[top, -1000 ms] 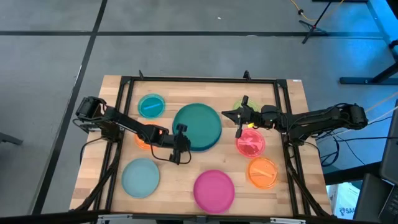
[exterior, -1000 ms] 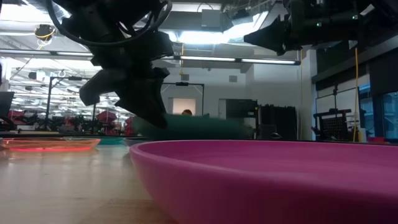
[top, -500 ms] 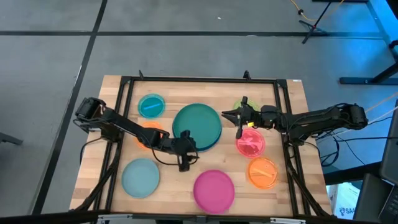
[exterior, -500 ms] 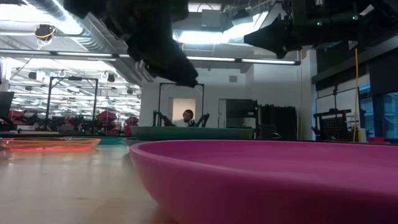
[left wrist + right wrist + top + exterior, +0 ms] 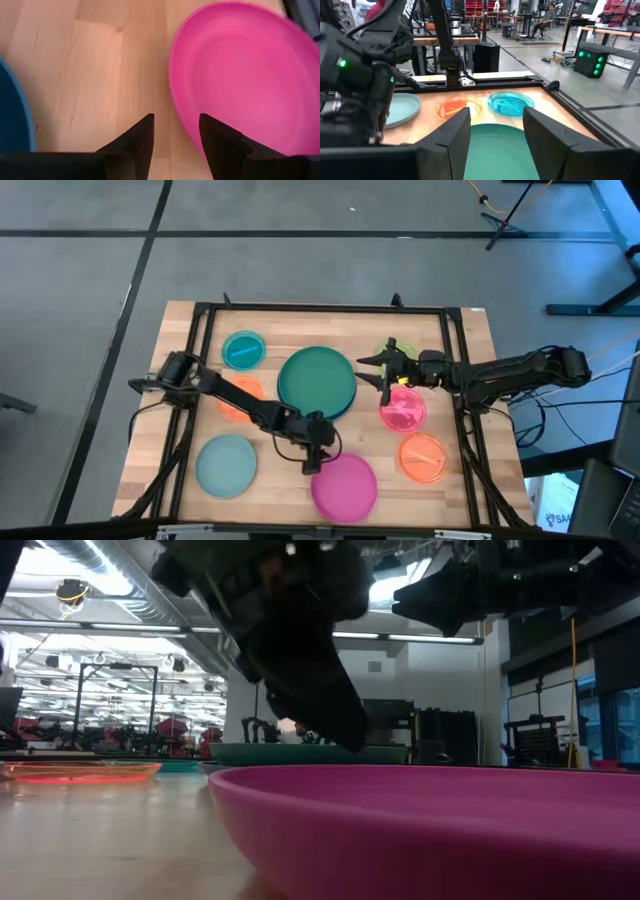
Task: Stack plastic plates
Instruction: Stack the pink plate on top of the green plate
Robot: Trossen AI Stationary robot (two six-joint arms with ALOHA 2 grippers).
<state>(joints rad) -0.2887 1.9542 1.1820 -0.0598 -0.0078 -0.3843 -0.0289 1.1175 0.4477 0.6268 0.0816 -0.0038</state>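
My left gripper (image 5: 318, 458) is open and hovers over the far-left rim of the large magenta plate (image 5: 345, 486). In the left wrist view (image 5: 176, 125) one finger is over the wood and the other over the plate (image 5: 240, 75), touching nothing. The large green plate (image 5: 317, 380) lies on the blue plate (image 5: 342, 412) at mid-table. My right gripper (image 5: 383, 372) is open and empty, raised beside the green plate's right rim, over the lime plate (image 5: 384, 348). The pale teal plate (image 5: 225, 465) lies flat at the near left.
Small translucent plates lie flat on the wood: teal (image 5: 243, 350) at the far left, orange (image 5: 238, 396) under my left arm, pink (image 5: 403, 409) and orange (image 5: 422, 457) at the right. A black frame (image 5: 320, 308) borders the table. A person sits in the room behind (image 5: 547, 15).
My left gripper has gone from the green plate's near-left rim toward the table's near edge and right, and now hangs over the magenta plate's far-left rim. In the low view it has swept from left to centre.
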